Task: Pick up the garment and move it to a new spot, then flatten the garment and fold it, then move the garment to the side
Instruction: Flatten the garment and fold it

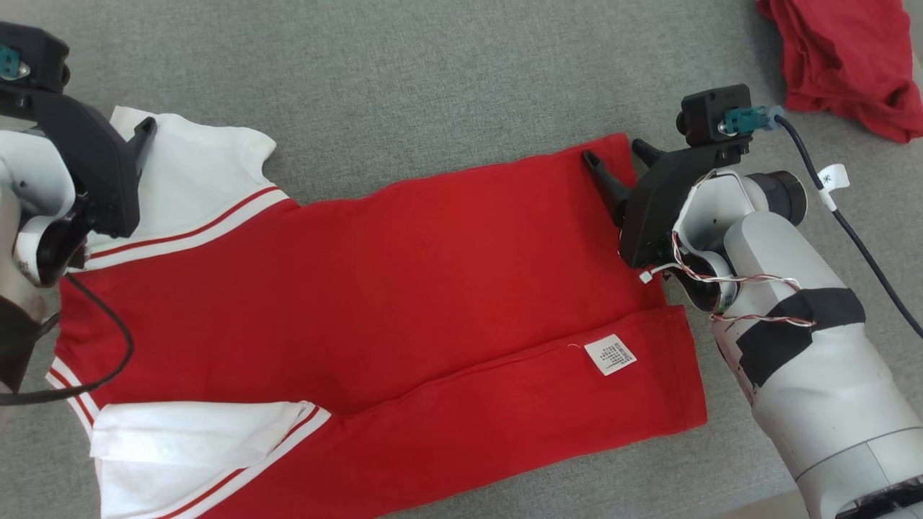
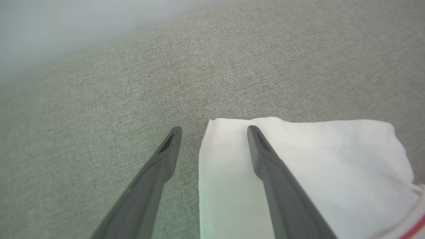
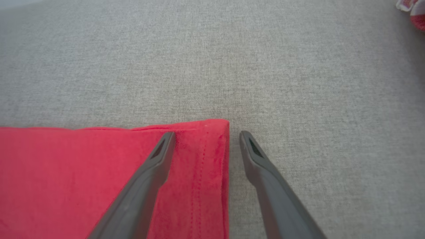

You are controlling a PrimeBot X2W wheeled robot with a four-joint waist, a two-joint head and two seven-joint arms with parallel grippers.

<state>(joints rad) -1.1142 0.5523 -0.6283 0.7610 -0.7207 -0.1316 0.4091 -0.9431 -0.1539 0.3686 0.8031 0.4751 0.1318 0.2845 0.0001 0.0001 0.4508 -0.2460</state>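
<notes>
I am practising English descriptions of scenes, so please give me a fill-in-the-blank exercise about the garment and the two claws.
1. The garment has a red body and ____ sleeves.
2. The left claw and the right claw are both ____, not shut.
3. Another red cloth lies crumpled at the head view's top ____ corner.
Missing words: white; open; right.

Head camera looks steeply down on most of the garment (image 1: 375, 288) across the grey counter (image 1: 433, 86). Left wrist camera, close and low, shares its far left sleeve corner (image 2: 298, 149); right wrist camera, its far right hem corner (image 3: 212, 139).
</notes>
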